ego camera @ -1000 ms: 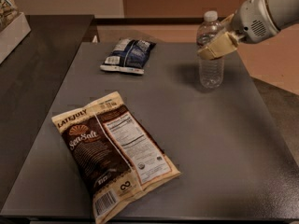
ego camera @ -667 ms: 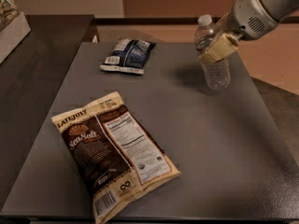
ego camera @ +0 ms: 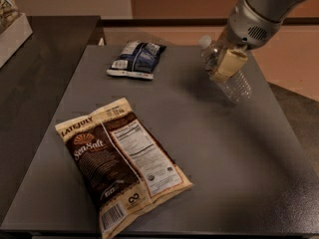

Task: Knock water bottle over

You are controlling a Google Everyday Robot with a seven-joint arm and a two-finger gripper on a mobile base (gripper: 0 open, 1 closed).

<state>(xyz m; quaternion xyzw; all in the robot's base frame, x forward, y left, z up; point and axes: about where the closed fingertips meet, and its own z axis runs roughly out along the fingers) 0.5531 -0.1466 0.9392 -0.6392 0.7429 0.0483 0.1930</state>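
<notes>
The water bottle [ego camera: 234, 86] is clear ribbed plastic with a white cap [ego camera: 203, 42]. It leans steeply to the left at the far right of the grey table [ego camera: 239, 173], its base still on the table. My gripper [ego camera: 225, 66] comes in from the upper right and its tan fingers [ego camera: 228, 63] press against the bottle's upper body, covering the label area.
A large brown Late July Sea Salt chip bag [ego camera: 122, 158] lies at the front left. A small blue snack bag [ego camera: 135, 59] lies at the far middle. A dark counter [ego camera: 40, 73] adjoins on the left. The table's right edge is close to the bottle.
The bottle stood upright a second ago; it now tilts strongly to the left as my gripper has pushed its top leftward and down.
</notes>
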